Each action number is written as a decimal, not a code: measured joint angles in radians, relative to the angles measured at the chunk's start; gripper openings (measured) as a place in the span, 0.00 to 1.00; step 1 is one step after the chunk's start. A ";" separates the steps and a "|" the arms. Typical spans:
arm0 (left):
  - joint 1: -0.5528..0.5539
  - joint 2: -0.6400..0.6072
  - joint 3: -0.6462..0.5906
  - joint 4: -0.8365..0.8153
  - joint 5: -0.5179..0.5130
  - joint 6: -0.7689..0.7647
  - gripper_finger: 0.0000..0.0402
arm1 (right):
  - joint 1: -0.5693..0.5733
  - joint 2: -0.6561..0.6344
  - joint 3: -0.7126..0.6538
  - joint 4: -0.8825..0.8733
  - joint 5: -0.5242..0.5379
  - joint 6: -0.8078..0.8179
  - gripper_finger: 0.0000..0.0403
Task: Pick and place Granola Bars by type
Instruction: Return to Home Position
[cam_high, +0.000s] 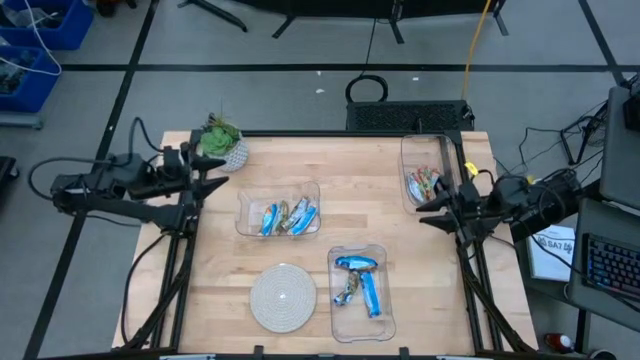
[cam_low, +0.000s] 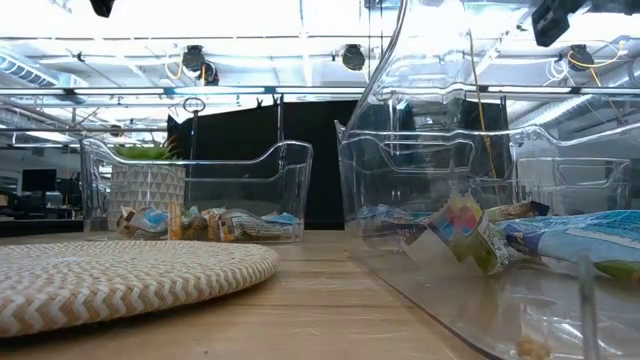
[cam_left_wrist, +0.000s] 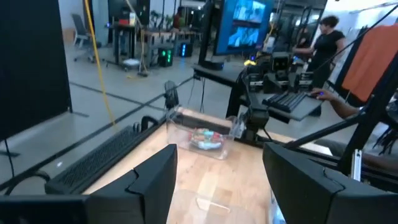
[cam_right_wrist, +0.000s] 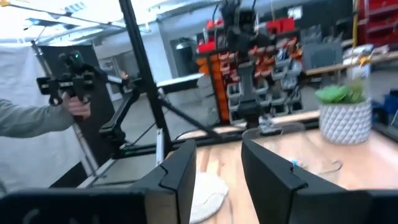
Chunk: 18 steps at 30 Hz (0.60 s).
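Observation:
The granola bars lie in three clear bins. Blue and mixed bars (cam_high: 285, 217) lie in the centre bin, blue bars (cam_high: 360, 282) in the near bin, and multicoloured bars (cam_high: 422, 184) in the far-right bin. The low view shows the centre bin's bars (cam_low: 200, 222) and the near bin's bars (cam_low: 520, 235). My left gripper (cam_high: 215, 180) hovers open at the table's left edge, above the wood; its own view (cam_left_wrist: 217, 180) looks across at the far-right bin's bars (cam_left_wrist: 208, 140). My right gripper (cam_high: 432, 210) hovers open at the right edge, just near of the far-right bin; its wrist view shows the centre bin.
A round woven plate (cam_high: 283, 297) lies on the near part of the table, left of the near bin. A potted plant (cam_high: 222, 145) stands at the far-left corner, close to my left gripper. Bare wood (cam_high: 350, 165) shows between the bins. A person's hand holding a device (cam_right_wrist: 68, 93) shows beyond the table.

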 joint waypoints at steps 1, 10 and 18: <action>0.000 -0.013 -0.008 0.006 0.000 0.007 0.61 | 0.000 -0.015 -0.005 0.002 0.005 -0.011 0.30; 0.000 -0.143 -0.137 0.072 -0.002 0.013 0.61 | 0.000 -0.116 -0.049 0.054 0.055 -0.112 0.30; 0.000 -0.218 -0.277 0.200 0.028 -0.011 0.61 | 0.000 -0.167 -0.201 0.235 0.060 -0.087 0.30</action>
